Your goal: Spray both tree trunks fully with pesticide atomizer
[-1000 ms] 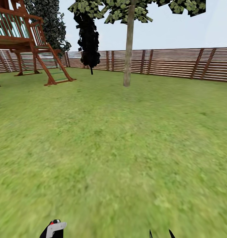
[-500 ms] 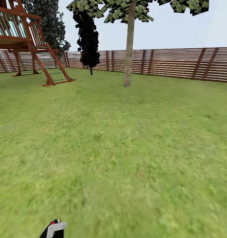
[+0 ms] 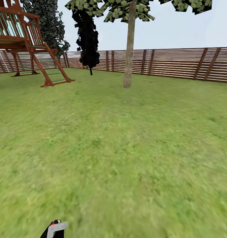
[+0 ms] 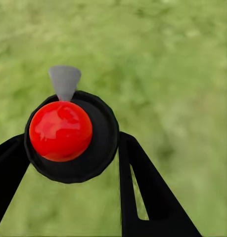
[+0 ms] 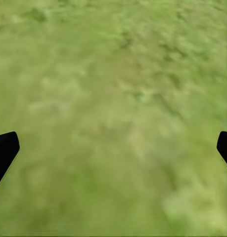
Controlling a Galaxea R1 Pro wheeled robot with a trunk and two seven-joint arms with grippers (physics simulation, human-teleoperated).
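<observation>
Rolling over the lawn (image 3: 120, 158), we have come a little closer to the tree (image 3: 128, 46) in the last second. Its pale trunk (image 3: 128, 66) sits a bit lower in the head view than it did, and the wooden play tower (image 3: 24, 43) has slid a bit toward the left edge. The tips of our right hand were peeking in at the bottom of the head view a second ago, and now they are gone from there. We think this means we are on the way to the tree and not near enough to spray yet. The trunk is far ahead, in front of the brown fence (image 3: 179, 62).

Our left hand (image 4: 68, 153) is pinching the pesticide atomizer (image 4: 71, 136). One black finger is on each side of it, pressing on the round body. So the bottle is off the floor and riding with us, low on our left side.

The atomizer is small, round and black. It has a shiny red ball on top and a little grey spout (image 4: 64, 81). In the head view we see its white trigger part and a bit of red at the bottom edge.

Our right hand (image 5: 113, 150) is spread wide, with only grass between its fingers.

A thin tree with black leaves (image 3: 88, 36) stands by the fence.
</observation>
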